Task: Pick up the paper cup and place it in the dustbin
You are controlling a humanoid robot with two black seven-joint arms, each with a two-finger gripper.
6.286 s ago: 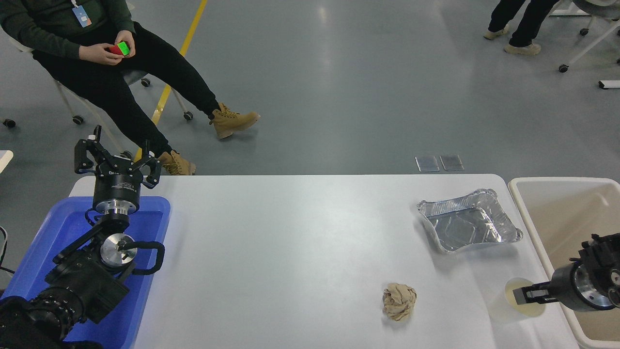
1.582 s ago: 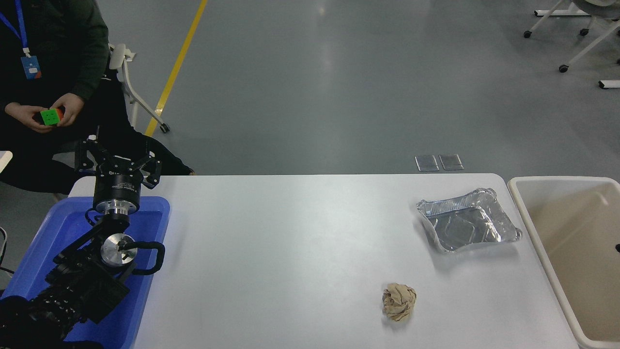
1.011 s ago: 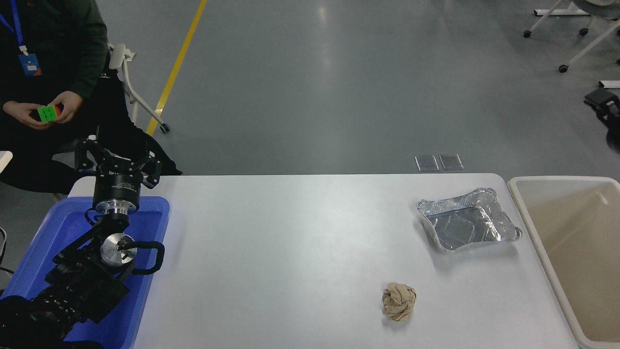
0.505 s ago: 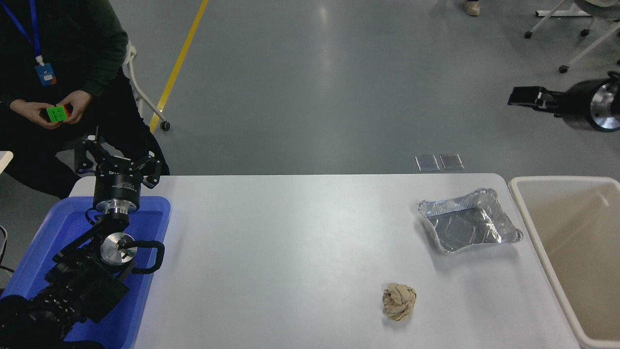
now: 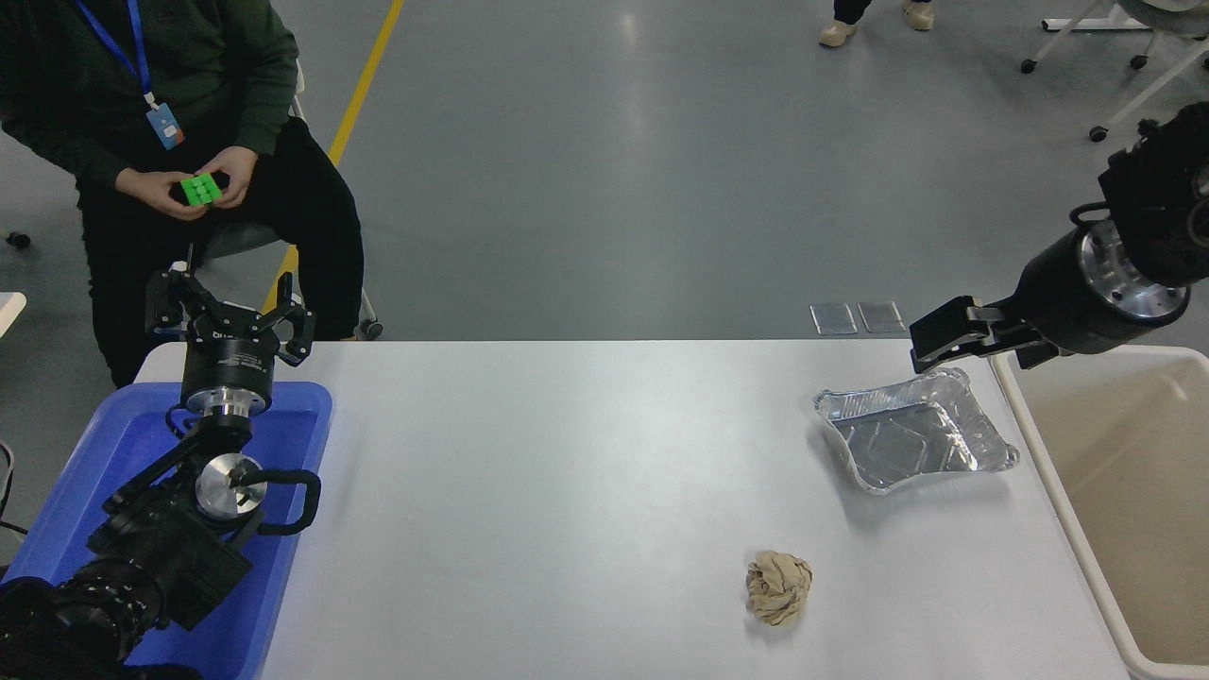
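Observation:
The paper cup is out of view. The dustbin (image 5: pixel 1115 453), a large beige tub, stands off the table's right end, and the part of its inside that shows is bare. My right gripper (image 5: pixel 945 340) reaches in from the upper right. It hovers over the far edge of the foil tray (image 5: pixel 911 436), left of the dustbin's far corner, and carries nothing that I can see. My left gripper (image 5: pixel 227 310) is parked open above the blue tray (image 5: pixel 113 444) at the lower left.
A crumpled tan paper ball (image 5: pixel 778 587) lies near the table's front edge. A person (image 5: pixel 179 104) sits at the far left behind the table holding a green cube. Another person's feet (image 5: pixel 864 21) show at the top.
My right arm went out of view after holding the cup by the dustbin, then came back in from the upper right and swung down-left over the foil tray. The cup is gone from the table.

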